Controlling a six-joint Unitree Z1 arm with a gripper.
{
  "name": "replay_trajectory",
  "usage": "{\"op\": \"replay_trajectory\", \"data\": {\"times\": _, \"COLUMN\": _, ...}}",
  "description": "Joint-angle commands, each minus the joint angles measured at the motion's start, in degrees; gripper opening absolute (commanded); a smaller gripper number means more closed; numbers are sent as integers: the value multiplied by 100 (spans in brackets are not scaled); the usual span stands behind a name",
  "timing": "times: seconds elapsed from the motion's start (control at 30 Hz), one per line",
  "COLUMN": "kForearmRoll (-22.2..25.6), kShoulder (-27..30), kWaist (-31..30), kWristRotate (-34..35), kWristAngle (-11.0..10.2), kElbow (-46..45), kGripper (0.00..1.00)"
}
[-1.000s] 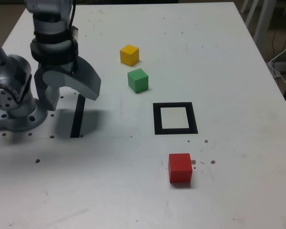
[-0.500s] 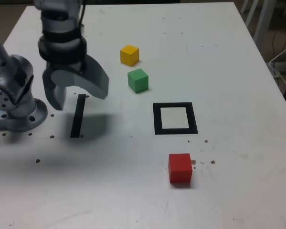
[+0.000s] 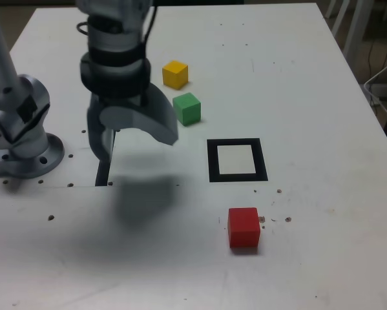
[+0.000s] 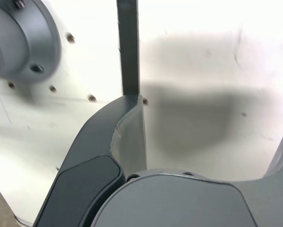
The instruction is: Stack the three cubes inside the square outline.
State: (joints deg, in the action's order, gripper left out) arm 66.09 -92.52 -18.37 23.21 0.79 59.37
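- The gripper [image 3: 132, 132] has swung away from the arm's base [image 3: 22, 152] toward the middle of the table [image 3: 322, 97], jaws spread wide and empty.
- The square outline [image 3: 237, 159] holds nothing.
- The yellow cube [image 3: 175, 74] and green cube [image 3: 187, 108] sit toward the far edge, untouched.
- The red cube [image 3: 244, 227] lies toward the near edge.
- Stacking looks not yet begun; the green cube is nearest the gripper.

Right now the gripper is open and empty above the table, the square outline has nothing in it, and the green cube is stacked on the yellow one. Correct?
Not quite. In the exterior view the green cube sits on the table beside the yellow cube, not on it. The rest holds: the gripper is open and empty, and the square outline has nothing in it.
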Motion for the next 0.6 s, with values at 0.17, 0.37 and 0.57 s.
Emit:
{"op": "replay_trajectory", "data": {"times": 0.17, "kForearmRoll": -96, "kShoulder": -518, "kWaist": -462, "kWristRotate": 412, "kWristAngle": 247, "kElbow": 596, "kGripper": 100}}
{"op": "replay_trajectory", "data": {"times": 0.37, "kForearmRoll": 23, "kShoulder": -990, "kWaist": -889, "kWristRotate": 710, "kWristAngle": 268, "kElbow": 1241, "kGripper": 100}}
{"op": "replay_trajectory", "data": {"times": 0.57, "kForearmRoll": 166, "kShoulder": -1454, "kWaist": -1246, "kWristRotate": 930, "kWristAngle": 273, "kElbow": 1813, "kGripper": 100}}
